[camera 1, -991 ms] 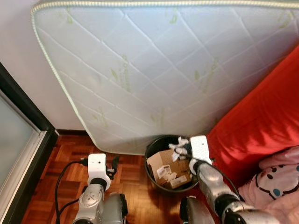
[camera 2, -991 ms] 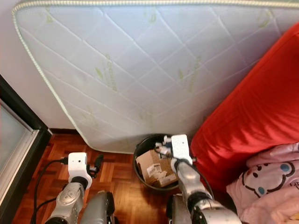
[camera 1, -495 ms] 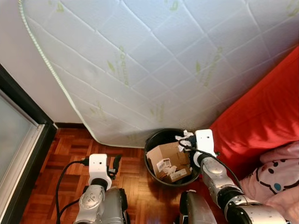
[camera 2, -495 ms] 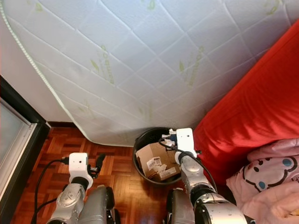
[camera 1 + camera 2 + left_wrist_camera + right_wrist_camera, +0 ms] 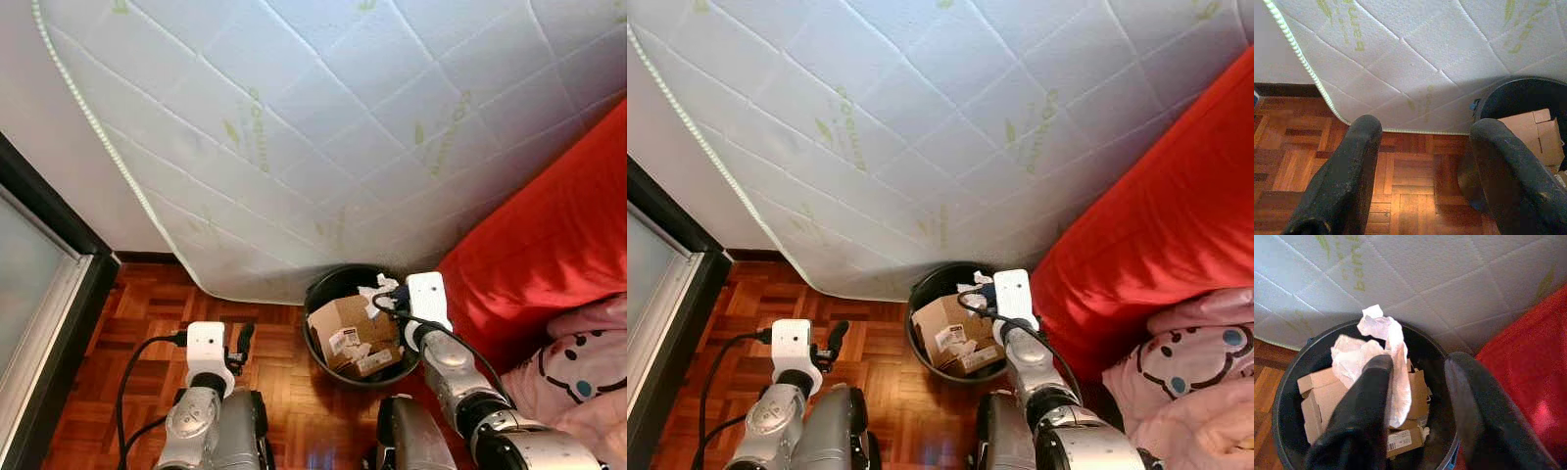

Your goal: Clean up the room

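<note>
The right gripper [image 5: 1415, 396], fingers spread, hung over the black bin [image 5: 328, 289] with crumpled white paper [image 5: 1376, 357] draped against one finger above the cardboard boxes [image 5: 343, 328]. The paper looked light and soft, likely pinchable anywhere. The left gripper [image 5: 1425, 171] hung open.

Daylight falls evenly and brightly on the white mattress [image 5: 323, 127], slightly washing out its quilting toward the top. The red sofa [image 5: 1156, 225] is saturated, almost glowing. A soft shadow pools under the mattress edge (darkest inside the black bin [image 5: 338, 289]). Head views are sharp; in the wrist views the near black fingers [image 5: 1342, 181] are soft and out of focus.
</note>
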Motion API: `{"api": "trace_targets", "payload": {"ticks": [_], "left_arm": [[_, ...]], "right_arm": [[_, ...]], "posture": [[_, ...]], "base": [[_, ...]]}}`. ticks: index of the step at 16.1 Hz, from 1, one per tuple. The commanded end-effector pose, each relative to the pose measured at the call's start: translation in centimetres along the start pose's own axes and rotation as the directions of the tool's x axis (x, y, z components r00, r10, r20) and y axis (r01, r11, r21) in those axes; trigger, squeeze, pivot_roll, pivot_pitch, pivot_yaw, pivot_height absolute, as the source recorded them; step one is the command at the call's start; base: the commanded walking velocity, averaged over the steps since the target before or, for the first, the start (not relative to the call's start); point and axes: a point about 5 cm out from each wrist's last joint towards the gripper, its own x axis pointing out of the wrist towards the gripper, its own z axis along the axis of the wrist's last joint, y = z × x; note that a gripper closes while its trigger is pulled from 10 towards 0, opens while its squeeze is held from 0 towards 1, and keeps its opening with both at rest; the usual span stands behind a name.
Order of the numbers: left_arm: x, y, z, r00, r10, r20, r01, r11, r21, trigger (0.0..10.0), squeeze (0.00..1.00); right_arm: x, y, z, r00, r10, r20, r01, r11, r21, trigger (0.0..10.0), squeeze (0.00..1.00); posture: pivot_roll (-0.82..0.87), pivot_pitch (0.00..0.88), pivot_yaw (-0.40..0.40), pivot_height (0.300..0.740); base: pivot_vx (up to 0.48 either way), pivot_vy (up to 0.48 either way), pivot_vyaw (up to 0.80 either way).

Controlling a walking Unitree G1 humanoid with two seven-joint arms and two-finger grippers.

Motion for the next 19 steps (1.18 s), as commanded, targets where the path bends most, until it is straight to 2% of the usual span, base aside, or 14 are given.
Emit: {"api": "trace_targets", "payload": {"ticks": [1, 5, 8, 10, 11, 13, 14, 17, 18, 19], "left_arm": [[-0.5, 0.1, -0.8, 0.999, 0.0, -0.039, 0.0, 1.0, -0.008, 10.0, 0.0], [-0.4, 0.0, -0.8, 0.999, 0.0, -0.039, 0.0, 1.0, -0.008, 10.0, 0.0], [-0.3, -0.1, -0.7, 0.999, -0.001, -0.041, 0.0, 1.0, -0.01, 10.0, 0.0], [-0.2, -0.1, -0.6, 0.999, -0.001, -0.04, 0.0, 1.0, -0.011, 10.0, 0.0], [-0.2, -0.1, -0.7, 0.999, -0.001, -0.042, 0.0, 1.0, -0.013, 10.0, 0.0], [-0.2, -0.1, -0.7, 0.999, -0.002, -0.042, 0.001, 1.0, -0.013, 10.0, 0.0], [-0.2, -0.1, -0.6, 0.999, -0.002, -0.042, 0.001, 1.0, -0.013, 10.0, 0.0], [-0.1, -0.2, -0.6, 0.999, -0.002, -0.043, 0.002, 1.0, -0.015, 10.0, 0.0], [-0.1, -0.2, -0.6, 0.999, -0.002, -0.044, 0.001, 1.0, -0.015, 10.0, 0.0], [-0.1, -0.2, -0.6, 0.999, -0.002, -0.044, 0.001, 1.0, -0.015, 10.0, 0.0]], "right_arm": [[-0.2, 0.2, -0.7, 1.0, 0.005, -0.021, -0.005, 1.0, -0.012, 10.0, 1.0], [-0.2, 0.3, -0.9, 0.999, 0.009, -0.041, -0.01, 1.0, -0.024, 10.0, 1.0], [-0.4, 0.3, -2.0, 0.993, 0.003, -0.119, -0.011, 0.998, -0.069, 10.0, 1.0], [-0.5, 0.1, -2.3, 0.99, -0.001, -0.143, -0.006, 0.999, -0.053, 10.0, 1.0], [-0.5, 0.1, -2.4, 0.989, -0.004, -0.149, 0.0, 1.0, -0.024, 10.0, 1.0], [-0.5, -0.4, -2.5, 0.984, -0.033, -0.172, 0.05, 0.994, 0.098, 10.0, 1.0], [-0.5, -0.4, -2.5, 0.983, -0.036, -0.178, 0.057, 0.992, 0.115, 10.0, 1.0], [-0.7, -0.3, -3.2, 0.971, -0.027, -0.237, 0.085, 0.968, 0.236, 10.0, 1.0], [-0.7, -0.6, -3.4, 0.966, -0.041, -0.255, 0.12, 0.947, 0.3, 10.0, 1.0], [-0.7, -0.6, -3.4, 0.966, -0.041, -0.255, 0.12, 0.947, 0.3, 10.0, 1.0]], "posture": [[0.06, 0.217, -0.003, 0.617], [0.07, 0.208, -0.008, 0.617], [0.06, 0.2, -0.01, 0.617], [0.06, 0.198, -0.012, 0.617], [0.06, 0.197, -0.013, 0.617], [0.06, 0.195, -0.013, 0.617], [0.06, 0.195, -0.013, 0.617], [0.07, 0.196, -0.014, 0.617], [0.07, 0.196, -0.014, 0.617], [0.07, 0.196, -0.014, 0.617]], "base": [[0.0, 0.0, 0.0], [0.0, 0.0, 0.0], [0.0, 0.0, 0.0], [0.0, 0.0, 0.0], [0.0, 0.0, 0.0], [0.0, 0.0, 0.0], [0.0, 0.0, 0.0], [0.0, 0.0, 0.0], [0.0, 0.0, 0.0], [0.0, 0.0, 0.0]]}}
